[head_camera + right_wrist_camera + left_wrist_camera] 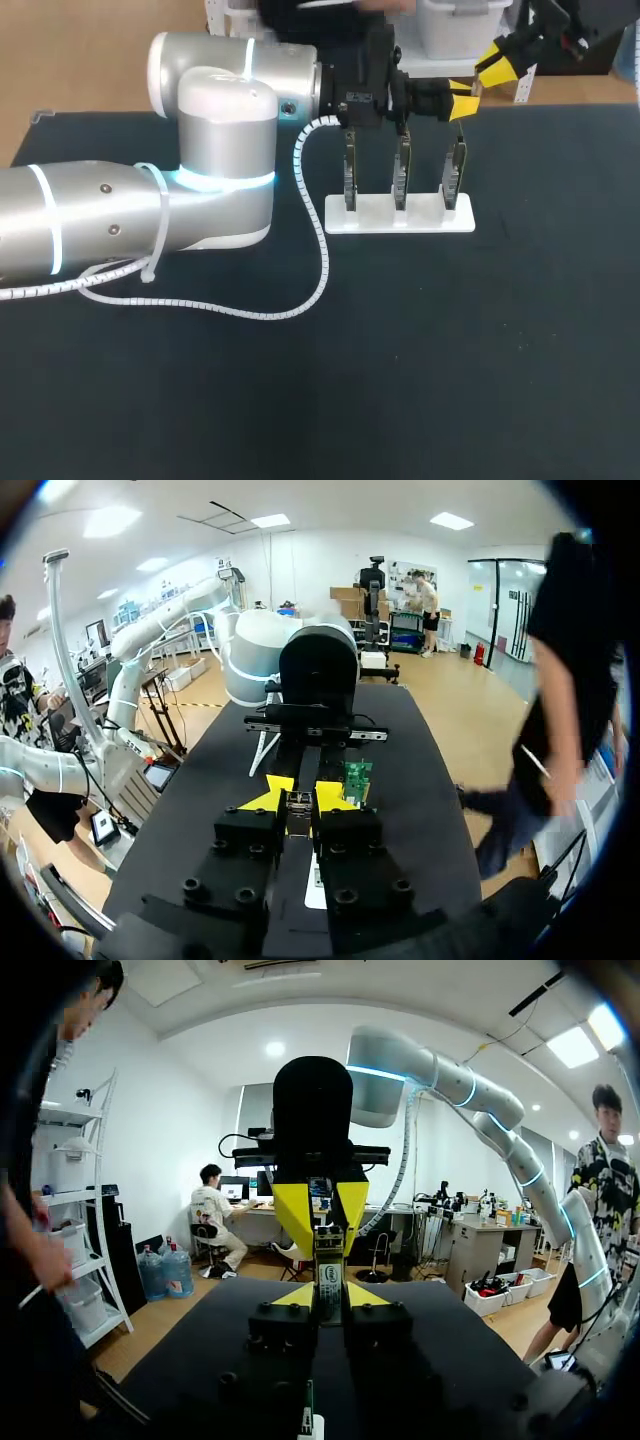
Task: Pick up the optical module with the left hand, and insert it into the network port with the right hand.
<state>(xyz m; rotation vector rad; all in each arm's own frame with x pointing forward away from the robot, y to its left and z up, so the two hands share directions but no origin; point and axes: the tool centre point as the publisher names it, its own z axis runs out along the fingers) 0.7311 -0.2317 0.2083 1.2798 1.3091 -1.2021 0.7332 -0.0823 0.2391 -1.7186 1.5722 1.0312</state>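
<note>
Pinching the slim metal optical module (pixel 328 1282) between its yellow tips, the left gripper (pixel 328 1297) faces the right gripper (pixel 322 1232) head-on. From the right wrist, that gripper's tips clamp the module's other end, with a green board (pixel 357 777) just beside. Overhead, three flat upright boards stand in a white stand (pixel 400 220) under both grippers, with the matte black table (pixel 480 350) open around them.

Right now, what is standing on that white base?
Three green boards stand upright on the white base. The left arm covers two boards' upper ends, hiding any ports there.

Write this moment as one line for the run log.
phase: handover | left pincer: shut on optical module | right pincer: shut on its other end | three boards: upright in white stand
</note>
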